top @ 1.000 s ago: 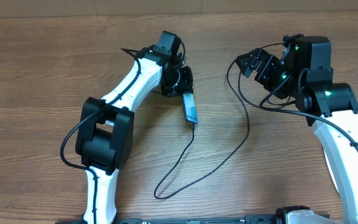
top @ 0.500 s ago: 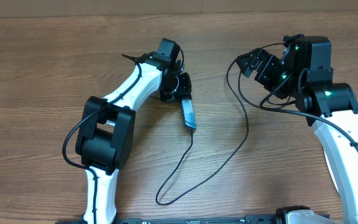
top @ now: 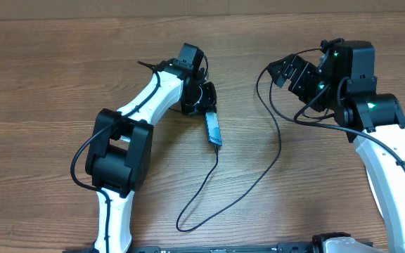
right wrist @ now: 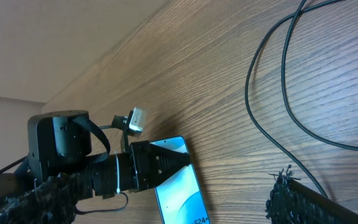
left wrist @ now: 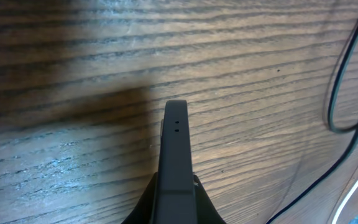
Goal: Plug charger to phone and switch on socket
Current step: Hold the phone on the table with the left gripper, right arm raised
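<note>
On the brown wooden table (top: 48, 56) your left gripper (top: 207, 105) pinches the slim blue-screened phone (top: 214, 130) on edge, thin black charger cable (top: 280, 140) trailing from its near end, so lower it without tugging; your right gripper (top: 287, 70), right of the phone, is open.

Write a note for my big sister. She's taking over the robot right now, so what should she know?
Left pincer: shut on one end of the phone, held edge-up.
Right pincer: open, holding nothing.
Charger: its cable loops over the table. Its tip meets the phone's other end and looks plugged in, so that step seems done.
Socket: not in any view, and the cable's plug end is hidden too.
Left to do: check the plug is in the socket, then switch it on.
</note>
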Tool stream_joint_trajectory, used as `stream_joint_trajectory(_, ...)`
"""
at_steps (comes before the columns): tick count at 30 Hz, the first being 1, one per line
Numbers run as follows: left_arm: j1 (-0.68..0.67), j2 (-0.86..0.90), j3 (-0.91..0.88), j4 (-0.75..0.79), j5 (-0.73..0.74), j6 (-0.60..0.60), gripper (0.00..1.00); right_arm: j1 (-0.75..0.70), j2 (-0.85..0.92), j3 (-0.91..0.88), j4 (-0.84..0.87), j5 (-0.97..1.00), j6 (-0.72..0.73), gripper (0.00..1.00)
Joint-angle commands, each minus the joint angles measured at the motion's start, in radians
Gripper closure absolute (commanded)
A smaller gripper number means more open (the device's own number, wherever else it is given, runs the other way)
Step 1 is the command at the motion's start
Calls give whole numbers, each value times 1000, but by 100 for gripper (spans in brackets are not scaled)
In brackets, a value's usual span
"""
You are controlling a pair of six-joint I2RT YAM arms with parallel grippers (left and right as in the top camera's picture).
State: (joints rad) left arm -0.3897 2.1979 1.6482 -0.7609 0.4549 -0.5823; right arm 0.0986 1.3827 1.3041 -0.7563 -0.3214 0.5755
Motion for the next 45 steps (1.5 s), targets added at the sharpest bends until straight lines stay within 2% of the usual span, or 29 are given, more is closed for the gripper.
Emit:
stream_joint_trajectory(1, -4, 6, -20, 2, 8, -16, 96, -3, -14, 12, -2, 14, -8, 0)
stream_joint_trajectory(25, -3, 6, -82, 35, 17, -16, 96, -3, -14, 11, -2, 14, -8, 0)
stream_joint_trajectory(45, -3, 6, -82, 32, 17, -16, 87, -3, -13, 11, -2, 14, -8, 0)
